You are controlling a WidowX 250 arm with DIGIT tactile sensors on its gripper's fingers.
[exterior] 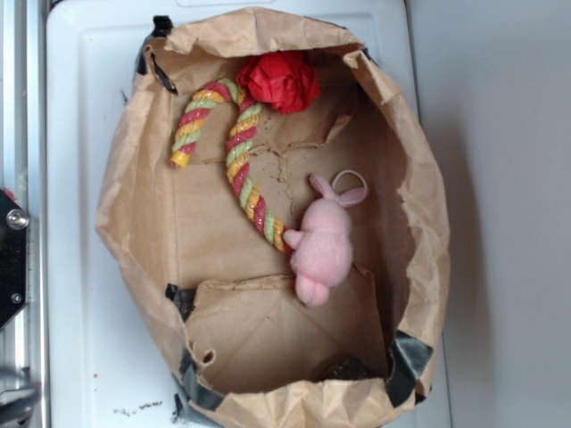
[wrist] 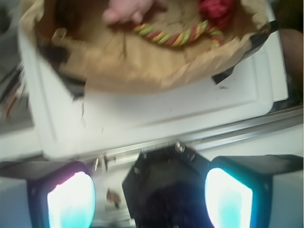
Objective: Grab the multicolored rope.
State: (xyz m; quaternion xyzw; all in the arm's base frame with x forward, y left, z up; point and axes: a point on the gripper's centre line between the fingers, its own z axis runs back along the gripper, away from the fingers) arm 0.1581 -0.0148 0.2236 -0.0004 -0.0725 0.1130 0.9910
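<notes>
The multicolored rope [exterior: 234,152] is a cane-shaped cord of red, yellow and light green strands. It lies on the floor of an open brown paper bag [exterior: 125,223], hook end at the upper left, lower end touching the pink plush bunny [exterior: 321,242]. In the wrist view the rope [wrist: 175,37] shows far off at the top, inside the bag. My gripper [wrist: 149,190] is open and empty, its two glowing pads [wrist: 71,202] wide apart. It hangs outside the bag, over a metal rail and a black mount. The gripper does not show in the exterior view.
A red ball-like wad [exterior: 281,80] sits at the bag's top, by the rope's hook. The bag's crumpled walls [wrist: 142,66] stand up around everything. The bag rests on a white tray [exterior: 71,178]. A metal rail [wrist: 247,126] and a black mount [exterior: 9,259] lie beside the tray.
</notes>
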